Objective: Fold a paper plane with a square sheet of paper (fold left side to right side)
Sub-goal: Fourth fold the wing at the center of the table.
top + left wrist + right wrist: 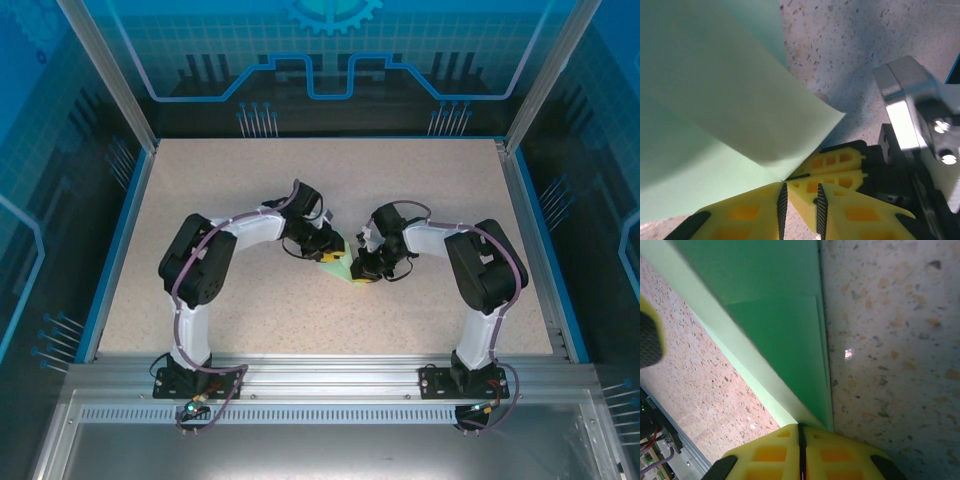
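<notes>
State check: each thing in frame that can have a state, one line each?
paper: folded over, top layer raised off the table, corner pinched.
right gripper: shut on the paper's corner.
left gripper: jaws slightly apart above the paper, no grip seen.
</notes>
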Controlling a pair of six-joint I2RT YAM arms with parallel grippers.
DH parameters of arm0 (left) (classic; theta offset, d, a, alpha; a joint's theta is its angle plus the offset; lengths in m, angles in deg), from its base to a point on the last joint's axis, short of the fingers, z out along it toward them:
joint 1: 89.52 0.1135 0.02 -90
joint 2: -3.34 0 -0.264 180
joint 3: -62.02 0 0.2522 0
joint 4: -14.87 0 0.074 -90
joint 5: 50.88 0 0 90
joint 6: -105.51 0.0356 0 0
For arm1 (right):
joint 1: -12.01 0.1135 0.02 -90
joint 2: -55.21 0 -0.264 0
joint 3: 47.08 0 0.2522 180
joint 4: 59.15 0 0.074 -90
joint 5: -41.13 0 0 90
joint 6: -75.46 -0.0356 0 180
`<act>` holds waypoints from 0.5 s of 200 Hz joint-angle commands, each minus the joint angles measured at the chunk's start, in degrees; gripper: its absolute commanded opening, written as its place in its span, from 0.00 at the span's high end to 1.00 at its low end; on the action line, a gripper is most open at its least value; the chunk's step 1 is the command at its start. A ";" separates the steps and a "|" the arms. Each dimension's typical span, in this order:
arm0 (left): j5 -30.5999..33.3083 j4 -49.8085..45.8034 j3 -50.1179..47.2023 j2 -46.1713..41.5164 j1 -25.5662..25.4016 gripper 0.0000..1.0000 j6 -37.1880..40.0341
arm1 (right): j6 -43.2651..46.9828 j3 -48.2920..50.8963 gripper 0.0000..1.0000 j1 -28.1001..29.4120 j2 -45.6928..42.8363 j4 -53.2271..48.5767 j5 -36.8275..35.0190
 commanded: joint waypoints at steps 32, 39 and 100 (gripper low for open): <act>-3.78 2.04 3.22 3.45 -1.74 0.78 -2.14 | 0.02 2.79 0.91 -0.32 3.65 -4.79 -6.14; -3.92 1.73 3.59 3.89 -1.88 0.78 -2.05 | 0.12 2.77 0.91 -0.32 3.66 -4.85 -6.16; -4.03 0.40 3.71 5.96 -2.61 0.81 -2.78 | -0.05 2.96 0.92 -0.37 3.94 -4.71 -6.42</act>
